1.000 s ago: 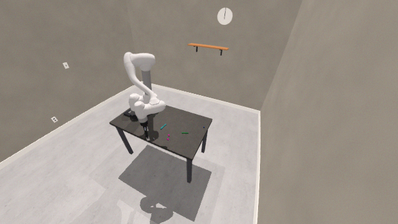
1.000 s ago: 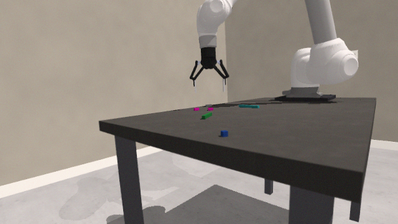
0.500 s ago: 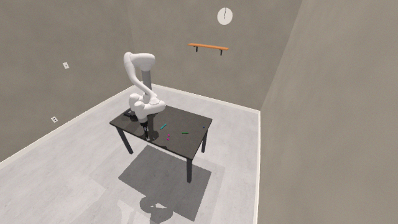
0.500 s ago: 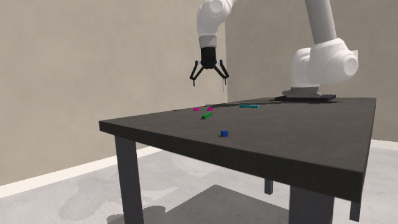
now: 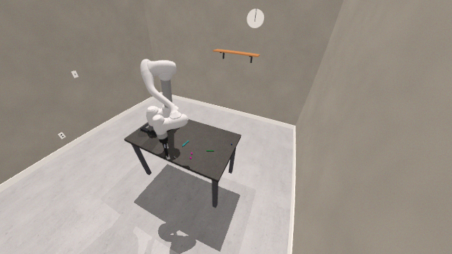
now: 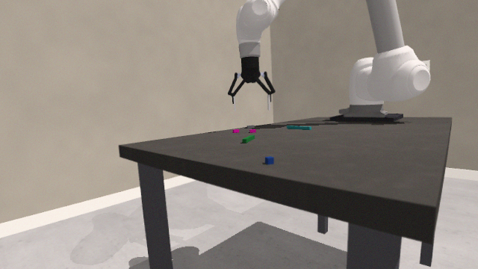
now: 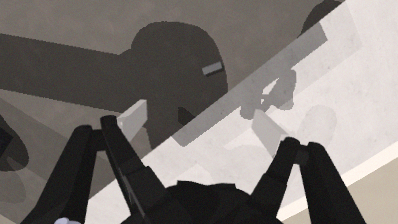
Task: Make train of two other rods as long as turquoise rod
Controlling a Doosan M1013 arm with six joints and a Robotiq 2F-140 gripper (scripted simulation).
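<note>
A matte, dark, faintly mottled table [image 5: 208,134] [image 6: 336,149] stands on a pale, blotchy floor [image 5: 70,208] [image 6: 209,224] between taupe walls. Above it hangs a black gripper [image 5: 167,157] [image 6: 252,106] [image 7: 200,114], jaws wide apart, holding nothing. In the top view, from the table's centre, the slim turquoise rod [image 5: 185,143] [image 6: 299,128] lies towards nine o'clock, the green rod [image 5: 210,151] [image 6: 248,139] towards four, and two short magenta rods [image 5: 191,158] [image 6: 236,131] near six, apart.

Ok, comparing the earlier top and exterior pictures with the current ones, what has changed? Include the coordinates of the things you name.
Nothing visibly changed. The gripper [image 5: 167,158] [image 6: 251,106] [image 7: 200,114] is still open above the table [image 5: 222,155] [image 6: 336,168], holding nothing. The turquoise rod [image 5: 186,143] [image 6: 299,128], green rod [image 5: 210,151] [image 6: 248,139], both magenta rods and the blue rod [image 5: 232,144] [image 6: 269,161] lie where they were.
</note>
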